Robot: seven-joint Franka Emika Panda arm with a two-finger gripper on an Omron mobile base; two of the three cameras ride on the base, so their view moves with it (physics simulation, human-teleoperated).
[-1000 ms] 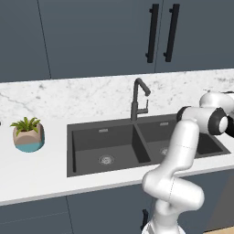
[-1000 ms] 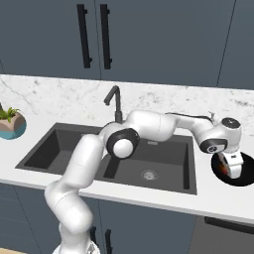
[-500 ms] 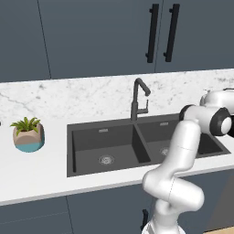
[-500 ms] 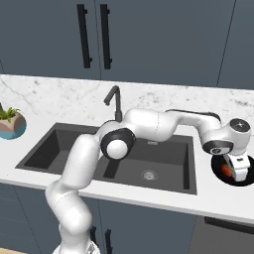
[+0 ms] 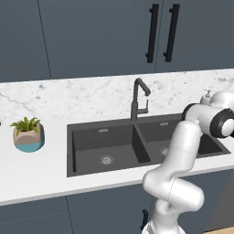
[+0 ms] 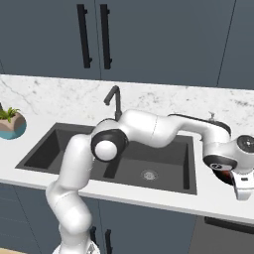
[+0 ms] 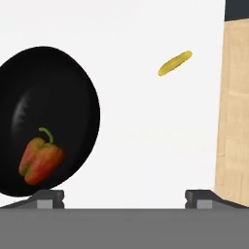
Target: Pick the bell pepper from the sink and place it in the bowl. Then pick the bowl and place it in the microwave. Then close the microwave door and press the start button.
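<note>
Black and shallow, the bowl (image 7: 46,121) sits at the left of the hand view on the white counter (image 7: 146,121); the bell pepper (image 7: 40,159) lies inside it, stem up-screen; the gripper (image 7: 124,197) has its fingers spread wide, holding nothing; the bowl lies off to the gripper's left, so the next grasp likely needs a leftward shift to the rim; further right lies a small yellow oblong item (image 7: 175,63).

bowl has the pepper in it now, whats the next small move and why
Probably shift the open end effector toward the bowl and line up on its rim: the bell pepper already lies inside, the fingers hold nothing, and the bowl sits off to one side.
</note>
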